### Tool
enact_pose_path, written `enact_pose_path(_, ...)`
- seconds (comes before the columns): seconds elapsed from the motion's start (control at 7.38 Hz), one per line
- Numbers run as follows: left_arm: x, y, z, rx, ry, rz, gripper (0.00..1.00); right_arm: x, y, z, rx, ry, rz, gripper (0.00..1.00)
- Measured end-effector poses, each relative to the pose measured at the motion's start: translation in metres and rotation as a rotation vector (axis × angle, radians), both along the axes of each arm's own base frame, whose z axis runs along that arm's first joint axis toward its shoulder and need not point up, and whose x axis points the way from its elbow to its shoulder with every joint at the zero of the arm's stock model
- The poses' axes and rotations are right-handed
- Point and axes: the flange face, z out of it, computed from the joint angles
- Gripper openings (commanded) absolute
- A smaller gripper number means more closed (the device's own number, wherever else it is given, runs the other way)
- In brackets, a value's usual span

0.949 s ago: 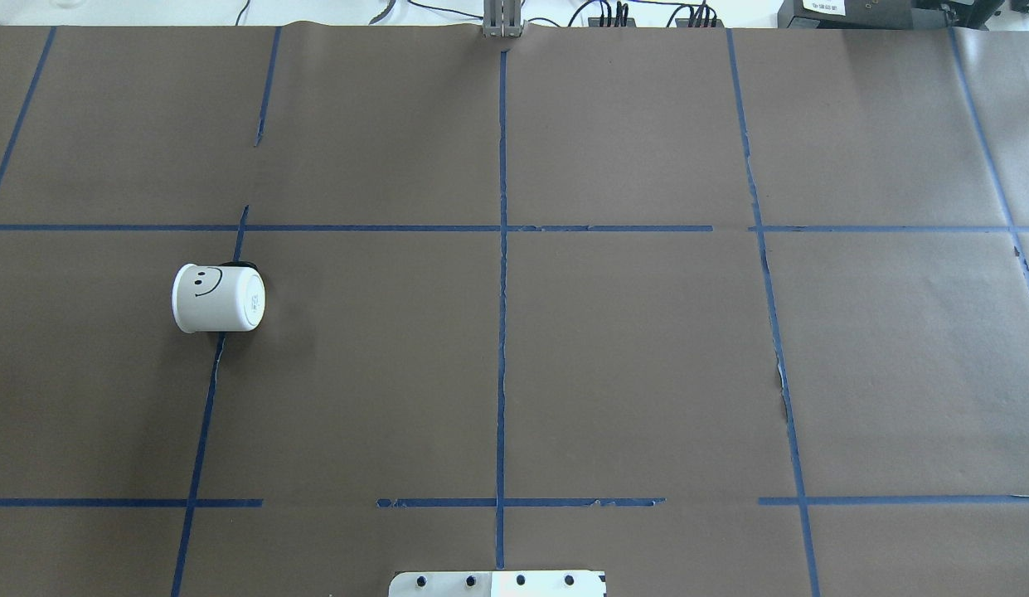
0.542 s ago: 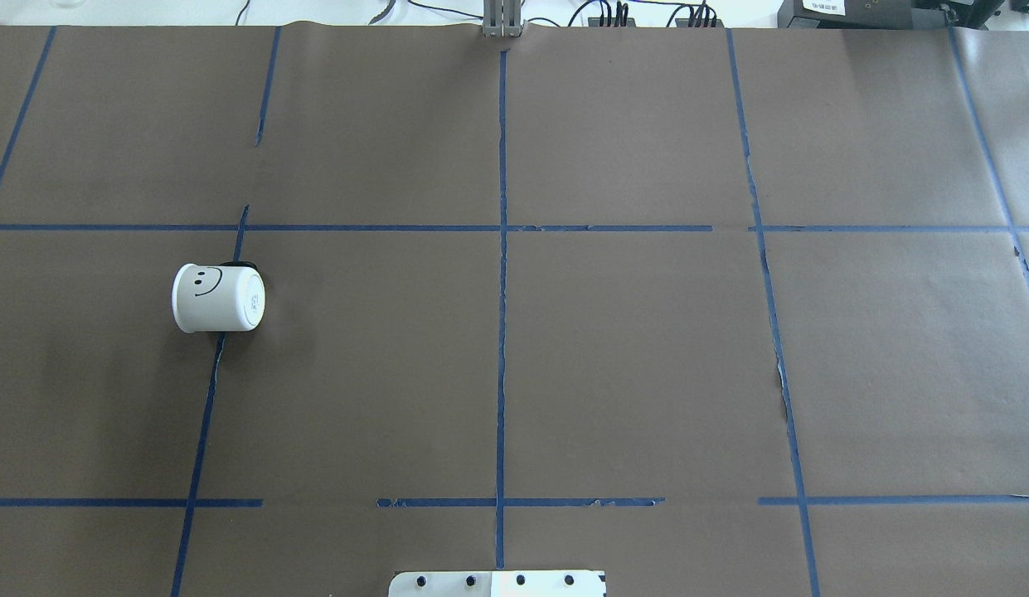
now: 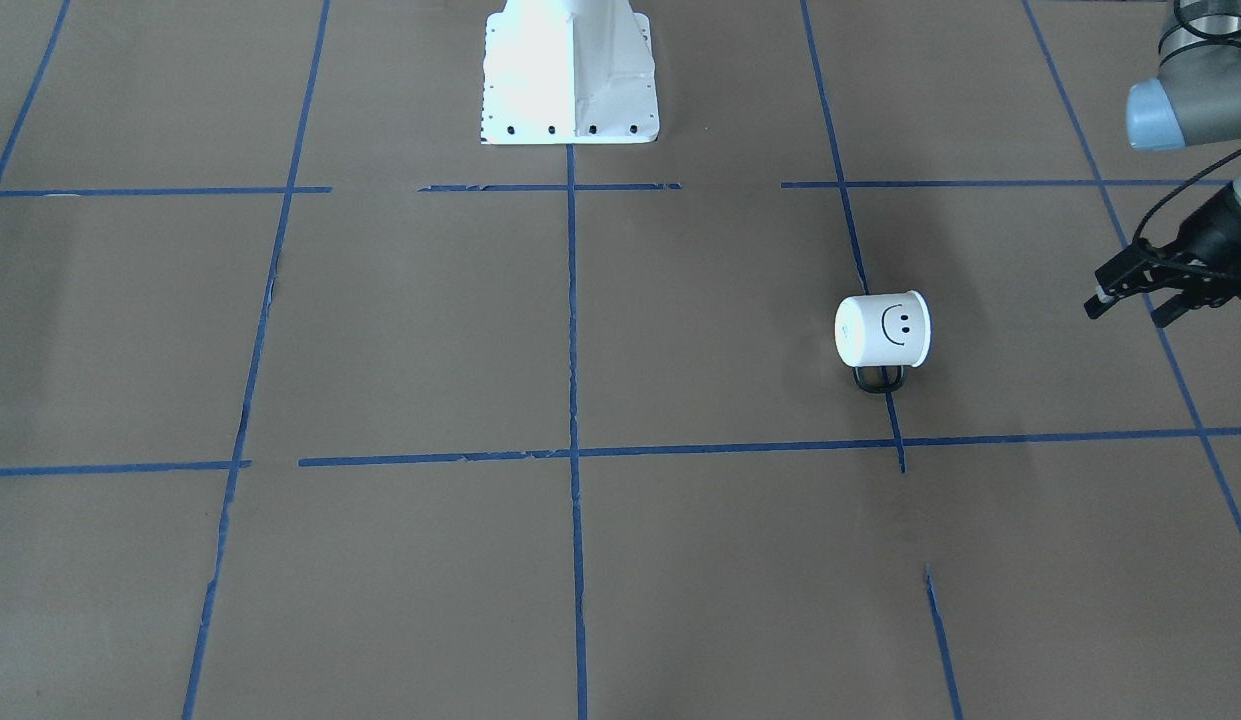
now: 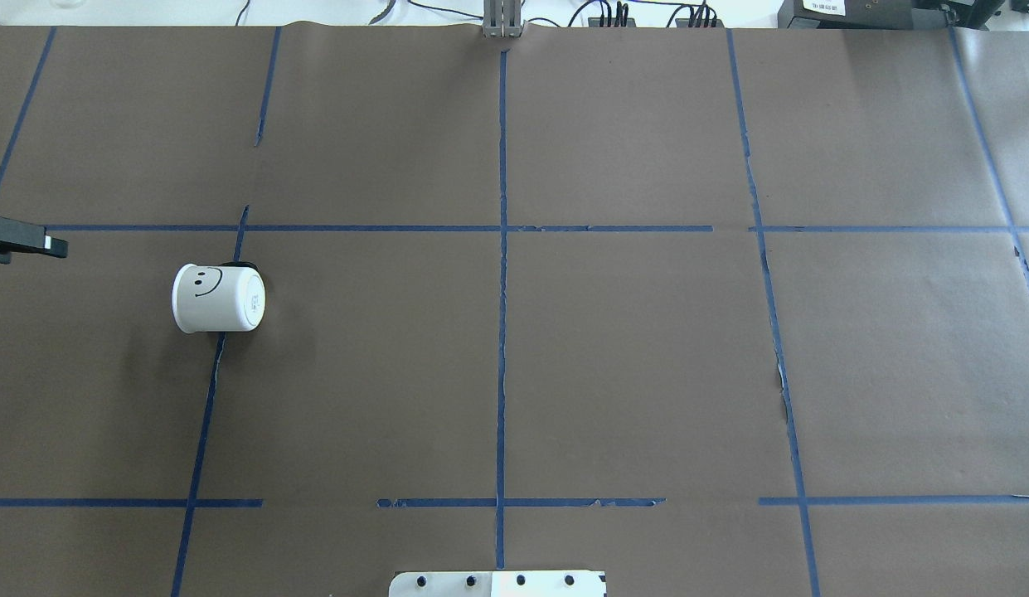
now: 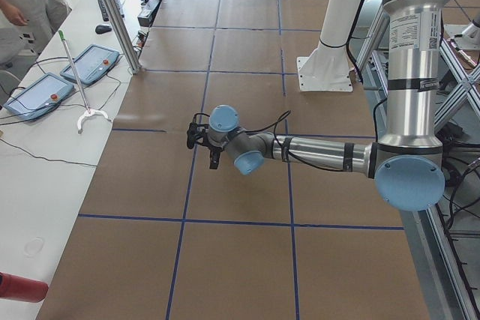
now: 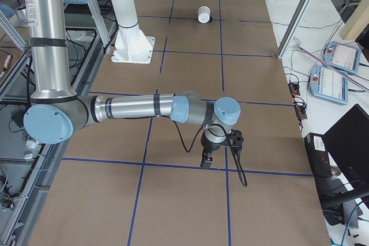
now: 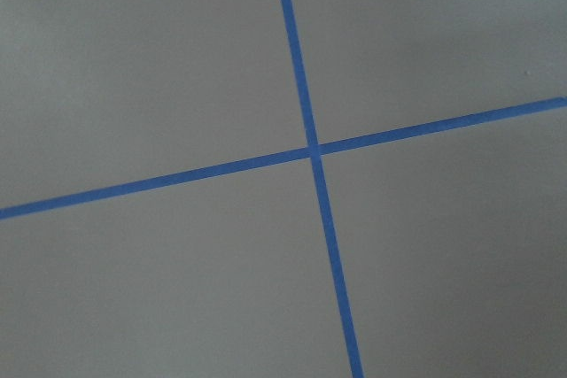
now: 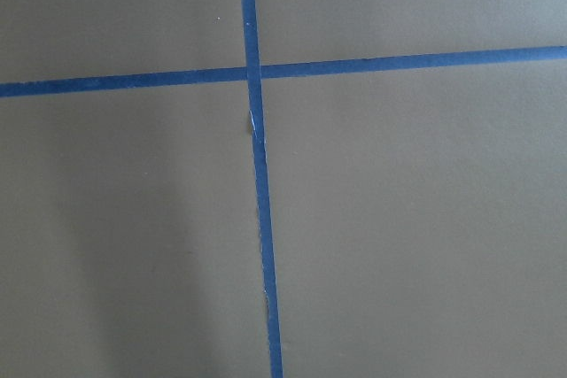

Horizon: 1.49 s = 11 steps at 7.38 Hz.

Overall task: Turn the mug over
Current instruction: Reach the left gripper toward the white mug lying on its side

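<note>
The white mug (image 4: 218,298) with a black smiley lies on its side on the brown paper, left of the table's middle. Its base faces the table's middle, and its black handle (image 3: 878,378) points away from the robot. It also shows in the front-facing view (image 3: 882,330) and, small, in the exterior right view (image 6: 203,14). My left gripper (image 3: 1130,310) hovers open and empty to the outer side of the mug, well apart from it; one finger (image 4: 29,243) shows at the overhead view's left edge. My right gripper (image 6: 206,162) hangs over the table's right end, open and empty.
Blue tape lines (image 4: 502,274) split the brown paper into squares. The white robot base plate (image 3: 570,100) sits at the near middle edge. Control tablets (image 5: 90,61) and a person stand beyond the far edge. Both wrist views show only paper and tape.
The left gripper's finger has come into the overhead view at its left edge, where nothing showed before. The mug has not moved.
</note>
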Motion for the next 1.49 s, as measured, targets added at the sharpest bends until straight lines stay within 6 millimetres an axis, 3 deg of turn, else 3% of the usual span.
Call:
enact_pose_path(0.14,0.022,0.021,-0.008,0.001,0.096,-0.058,1.00,0.000,0.000,0.000,0.000,0.000,0.000,1.00)
enact_pose_path(0.27,0.032,0.037,-0.015,0.018,0.212,-0.093,1.00,0.000,0.000,0.000,0.000,0.000,0.000,1.00)
enact_pose_path(0.54,0.035,0.054,-0.006,0.069,0.389,-0.152,1.00,0.000,0.000,0.000,0.000,0.000,0.000,1.00)
enact_pose_path(0.81,0.063,0.052,-0.004,0.082,0.478,-0.213,1.00,0.000,0.000,0.000,0.000,0.000,0.000,1.00)
enact_pose_path(1.08,0.109,0.045,0.001,0.092,0.548,-0.239,0.99,0.000,0.000,0.000,0.000,0.000,0.000,1.00)
enact_pose_path(1.22,0.123,0.047,0.001,0.096,0.573,-0.231,0.86,0.000,0.000,0.000,0.000,0.000,0.000,1.00)
enact_pose_path(1.36,0.133,0.048,-0.002,0.097,0.590,-0.220,0.48,0.000,0.000,0.000,0.000,0.000,0.000,1.00)
enact_pose_path(1.49,0.143,0.048,-0.009,0.089,0.612,-0.208,0.00,0.000,0.000,0.000,0.001,0.000,0.000,1.00)
